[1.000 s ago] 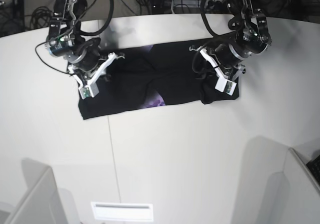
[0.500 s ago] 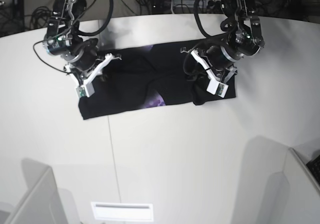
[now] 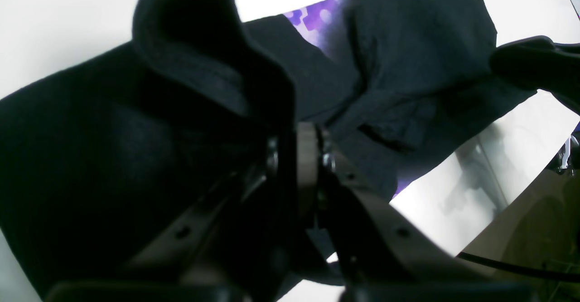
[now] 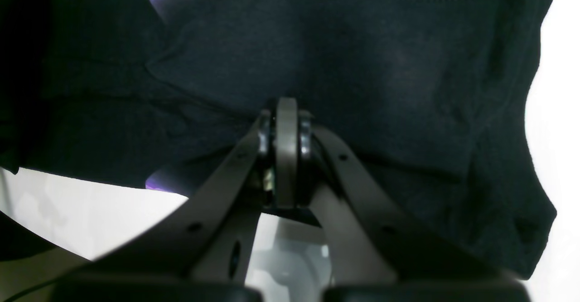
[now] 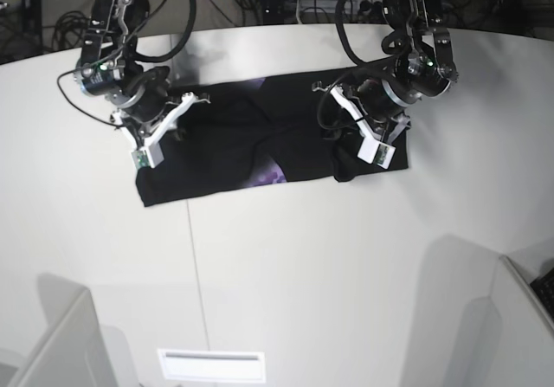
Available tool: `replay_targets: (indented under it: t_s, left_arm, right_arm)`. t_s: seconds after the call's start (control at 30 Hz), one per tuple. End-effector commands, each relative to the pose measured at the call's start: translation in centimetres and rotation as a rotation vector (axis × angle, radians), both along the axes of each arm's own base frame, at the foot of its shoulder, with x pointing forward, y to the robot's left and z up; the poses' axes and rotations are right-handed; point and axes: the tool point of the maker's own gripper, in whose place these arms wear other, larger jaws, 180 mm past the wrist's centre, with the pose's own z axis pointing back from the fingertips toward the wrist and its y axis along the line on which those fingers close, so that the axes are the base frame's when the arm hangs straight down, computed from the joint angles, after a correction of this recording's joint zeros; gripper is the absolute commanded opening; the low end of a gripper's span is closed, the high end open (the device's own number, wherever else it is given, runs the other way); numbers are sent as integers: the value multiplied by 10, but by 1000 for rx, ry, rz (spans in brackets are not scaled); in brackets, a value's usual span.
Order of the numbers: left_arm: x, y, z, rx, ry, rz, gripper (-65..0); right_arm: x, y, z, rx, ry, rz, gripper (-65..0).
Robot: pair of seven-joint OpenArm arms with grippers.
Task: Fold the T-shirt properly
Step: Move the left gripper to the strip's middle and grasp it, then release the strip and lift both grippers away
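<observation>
Nearest us the white counter (image 5: 286,274) lay bare. Beyond it the T-shirt (image 5: 225,158) was spread across the counter, a purple patch of print showing. Our left gripper (image 3: 294,134) pinched a raised fold of it; our right gripper (image 4: 283,125) was pressed together on the cloth.

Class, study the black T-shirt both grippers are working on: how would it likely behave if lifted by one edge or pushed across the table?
The T-shirt would probably droop limply: it already lies creased and bunched. Pushed, it would likely wrinkle rather than slide whole over the table. It looks thin, so probably light.
</observation>
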Motion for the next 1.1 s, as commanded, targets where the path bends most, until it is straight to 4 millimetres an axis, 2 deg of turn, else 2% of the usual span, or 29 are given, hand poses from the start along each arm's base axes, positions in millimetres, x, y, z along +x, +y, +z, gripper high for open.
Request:
replay_targets:
  t_s: [0.0,0.07,0.33,0.43,0.6,0.67,0.7,0.73,0.83,0.9,0.93,1.03,1.07]
  left_arm:
    - [7,-3,11,-24,-44,4,-650]
    - [7,-3,11,-24,-44,4,-632]
    - [10,-7,14,-41,-52,7,-332]
    - [10,-12,11,-57,-41,9,-263]
    - [12,-28,16,-74,-53,-33,-253]
    - [14,-25,26,-104,-79,-20,-262]
    - [16,-19,30,-121,-90,1,-295]
    - [16,-6,33,-135,-96,34,-357]
    - [14,54,38,-140,-111,153,-650]
    - [5,102,42,-100,-117,230,-650]
    - [0,121,43,-71,-116,259,-650]
    - [-22,181,46,60,-95,339,-650]
    - [-29,196,47,91,-88,363,-650]
  right_arm:
    - [8,0,11,10,-46,1,-650]
    - [8,0,11,10,-46,1,-650]
    - [8,0,11,10,-46,1,-650]
    - [8,0,11,10,-46,1,-650]
    - [8,0,11,10,-48,1,-650]
    - [10,-1,12,10,-55,-4,-650]
    - [11,-6,13,5,-57,-18,-650]
    - [14,-13,15,-1,-65,-37,-650]
    - [23,-28,22,-11,-89,-78,-650]
    - [29,-34,26,-18,-93,-91,-650]
    - [31,-36,27,-25,-83,-90,-617]
    - [41,-53,34,-47,-55,-122,-342]
    - [44,-60,37,-51,-51,-140,-276]
